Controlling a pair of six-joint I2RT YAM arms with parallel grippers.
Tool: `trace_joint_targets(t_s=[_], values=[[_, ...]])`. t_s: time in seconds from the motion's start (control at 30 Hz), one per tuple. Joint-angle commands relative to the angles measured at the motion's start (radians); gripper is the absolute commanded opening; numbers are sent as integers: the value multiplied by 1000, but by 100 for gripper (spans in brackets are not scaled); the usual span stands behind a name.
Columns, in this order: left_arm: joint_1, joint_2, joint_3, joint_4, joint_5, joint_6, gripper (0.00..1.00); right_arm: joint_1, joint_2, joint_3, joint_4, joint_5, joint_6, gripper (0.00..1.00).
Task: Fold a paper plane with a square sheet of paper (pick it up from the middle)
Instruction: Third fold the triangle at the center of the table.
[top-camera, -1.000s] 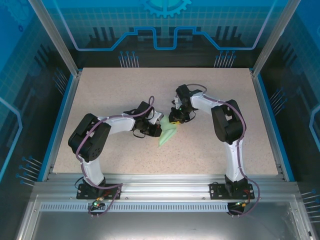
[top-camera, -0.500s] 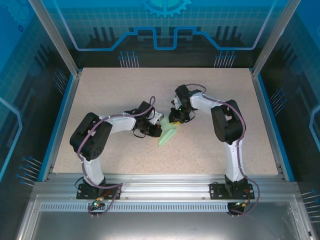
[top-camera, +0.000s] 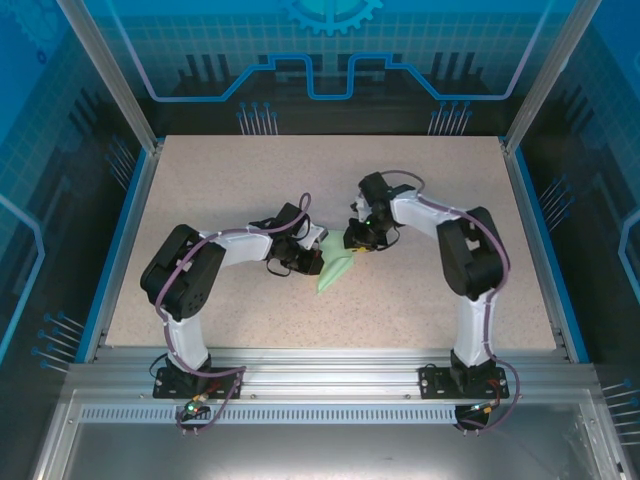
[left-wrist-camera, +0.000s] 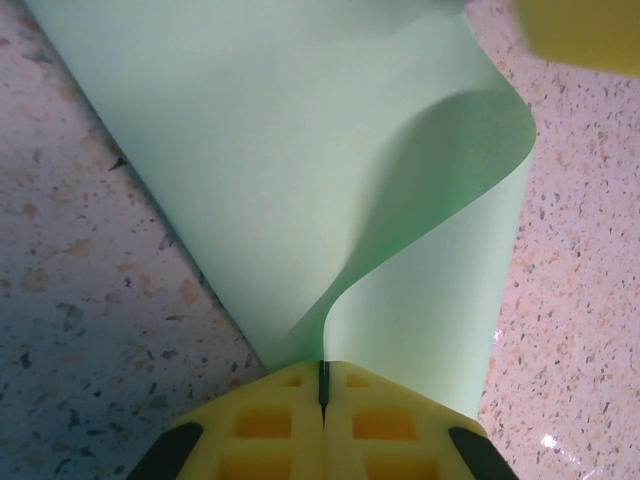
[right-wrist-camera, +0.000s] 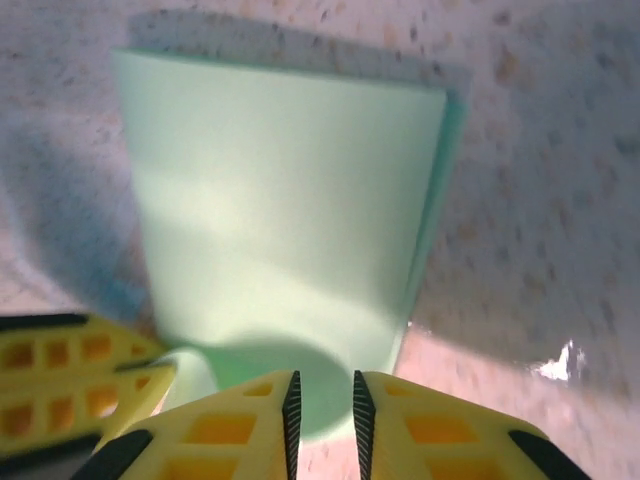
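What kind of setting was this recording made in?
Probably a purpose-built robot work cell, not a home: a speckled table fenced by aluminium posts and blue tech-patterned panels, with the left arm and right arm bolted to a metal rail.

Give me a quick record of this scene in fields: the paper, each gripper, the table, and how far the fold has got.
paper: pale green, partly folded, narrowing toward the near end, lying mid-table between the two arms
left gripper: fingers shut on the paper, where one layer curls upward
right gripper: at the paper's far end, fingers nearly together with a narrow gap; grip unclear
table: speckled beige top
stage: folding under way, no finished plane yet
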Motion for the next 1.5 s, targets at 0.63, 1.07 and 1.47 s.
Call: trace_joint_targets(t_s=[0.63, 1.07, 1.47], values=[[12, 30, 30, -26, 23, 24, 5, 105, -71, -265, 398, -155, 254, 17], [23, 36, 27, -31, 12, 28, 4, 78, -23, -329, 478, -172, 236, 18], [25, 39, 31, -39, 21, 32, 4, 26, -131, -344, 492, -179, 229, 20]])
